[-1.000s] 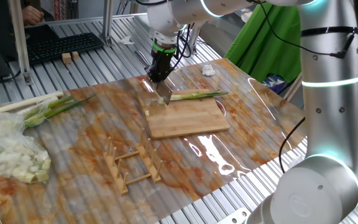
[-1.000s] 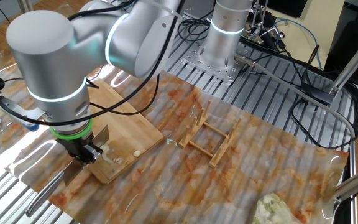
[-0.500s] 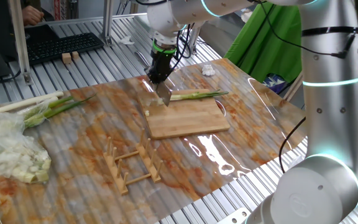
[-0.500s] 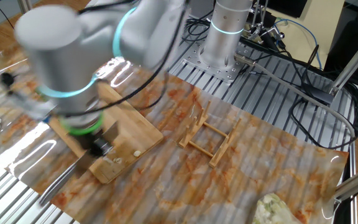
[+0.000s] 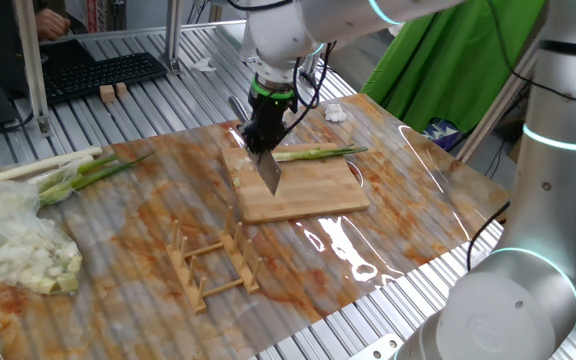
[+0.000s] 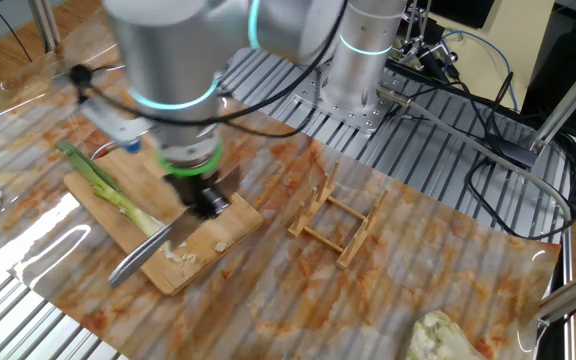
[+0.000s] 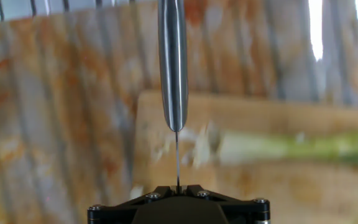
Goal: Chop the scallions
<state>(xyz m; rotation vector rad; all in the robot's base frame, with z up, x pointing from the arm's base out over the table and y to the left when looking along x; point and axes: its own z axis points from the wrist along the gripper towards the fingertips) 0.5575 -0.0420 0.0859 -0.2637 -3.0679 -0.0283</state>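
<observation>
The gripper point(image 5: 265, 150) points down over the wooden cutting board point(image 5: 308, 195), its jaws clamped together on a knife point(image 5: 269, 172). In the hand view the knife point(image 7: 172, 68) runs straight out from between the fingers, edge-on, its blade thin as a line near the gripper and its steel handle further out. In the other fixed view the knife point(image 6: 140, 259) slopes from the gripper point(image 6: 206, 200) down toward the board's near corner, its handle end reaching past the board's edge. The arm comes in from above, its silver links curving down to a wrist with a green ring; a lit cyan band circles the big joint.

The scallions point(image 5: 313, 153) lie along the far edge of the board, white root end nearest the blade, green leaves trailing toward the board's right corner. In the other fixed view the stalk point(image 6: 108, 185) crosses the board beside the gripper, and small pale cut bits point(image 6: 180, 257) sit by the near corner. The hand view shows the stalk point(image 7: 291, 148) blurred, right of the blade.

No brand, label or writing can be read anywhere.
</observation>
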